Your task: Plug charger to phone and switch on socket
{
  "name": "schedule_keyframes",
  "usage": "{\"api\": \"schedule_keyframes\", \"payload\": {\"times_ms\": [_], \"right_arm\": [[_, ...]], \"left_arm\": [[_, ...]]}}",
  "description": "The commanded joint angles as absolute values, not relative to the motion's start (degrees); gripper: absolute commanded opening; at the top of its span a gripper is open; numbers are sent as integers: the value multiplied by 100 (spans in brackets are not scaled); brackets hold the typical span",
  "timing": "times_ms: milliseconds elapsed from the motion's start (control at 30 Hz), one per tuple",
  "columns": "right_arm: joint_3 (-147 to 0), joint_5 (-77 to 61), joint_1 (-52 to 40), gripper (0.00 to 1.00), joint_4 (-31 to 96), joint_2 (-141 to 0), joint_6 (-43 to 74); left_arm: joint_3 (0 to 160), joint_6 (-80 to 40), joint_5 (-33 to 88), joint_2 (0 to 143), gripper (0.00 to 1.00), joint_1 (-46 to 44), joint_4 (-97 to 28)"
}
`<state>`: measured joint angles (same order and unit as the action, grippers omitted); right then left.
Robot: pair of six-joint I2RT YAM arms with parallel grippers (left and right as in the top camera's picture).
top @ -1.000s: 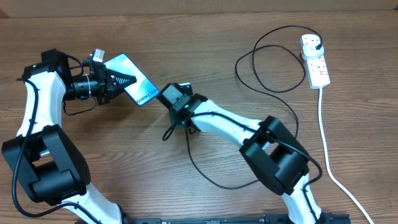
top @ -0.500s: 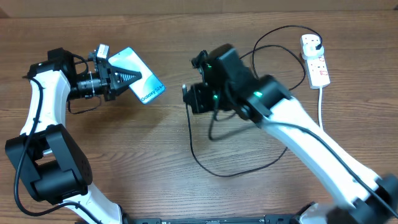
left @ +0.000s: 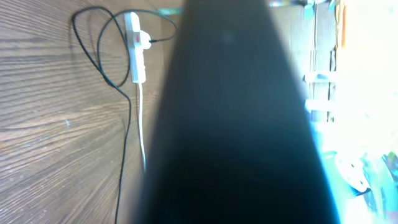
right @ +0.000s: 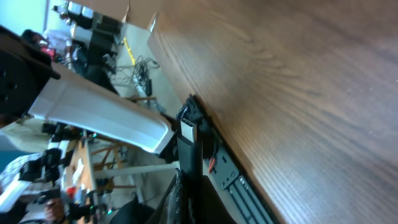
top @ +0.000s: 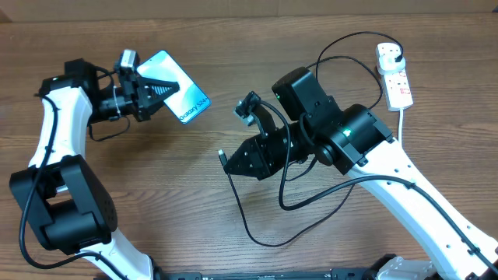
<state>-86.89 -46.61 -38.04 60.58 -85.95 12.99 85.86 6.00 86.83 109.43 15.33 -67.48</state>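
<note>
My left gripper point(top: 159, 89) is shut on the phone point(top: 185, 99) and holds it tilted above the table at the far left, cyan screen up. In the left wrist view the phone's dark back point(left: 236, 124) fills the middle of the frame. My right gripper point(top: 231, 161) is shut on the connector end of the charger point(top: 257, 237), below and to the right of the phone and apart from it. The right wrist view shows the connector point(right: 188, 138) between my fingers. The cable loops across the table to its plug point(top: 397, 54) in the socket point(top: 398, 87).
The socket's thick white cord point(top: 412, 210) runs down the right side to the front edge. The socket also shows in the left wrist view point(left: 135, 56). Black cable loops lie between my right arm and the socket. The table's edge point(right: 205, 134) crosses the right wrist view.
My right gripper has drawn back from the phone's lower end and risen with the connector. My left gripper has raised the phone slightly.
</note>
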Motion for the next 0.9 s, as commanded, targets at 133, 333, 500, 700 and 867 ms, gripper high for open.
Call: {"api": "schedule_keyframes", "payload": {"times_ms": [133, 333, 500, 700, 867], "right_arm": [[-7714, -4982, -3850, 4, 5422, -8466, 1269], [-6960, -4895, -3850, 4, 4469, -8493, 1734], [-6875, -4112, -3850, 4, 4569, -8493, 1973], [-6882, -3948, -3850, 4, 4768, -8490, 1949], [-7039, -3955, -3844, 4, 4956, -8486, 1769]], "left_arm": [[8643, 797, 9065, 10897, 4, 1055, -6698], [8643, 790, 9013, 10897, 4, 683, -6692], [8643, 773, 8274, 10897, 4, 436, -6831], [8643, 777, 7605, 10897, 4, 327, -7050], [8643, 1004, 7607, 10897, 4, 329, -7218]]}}
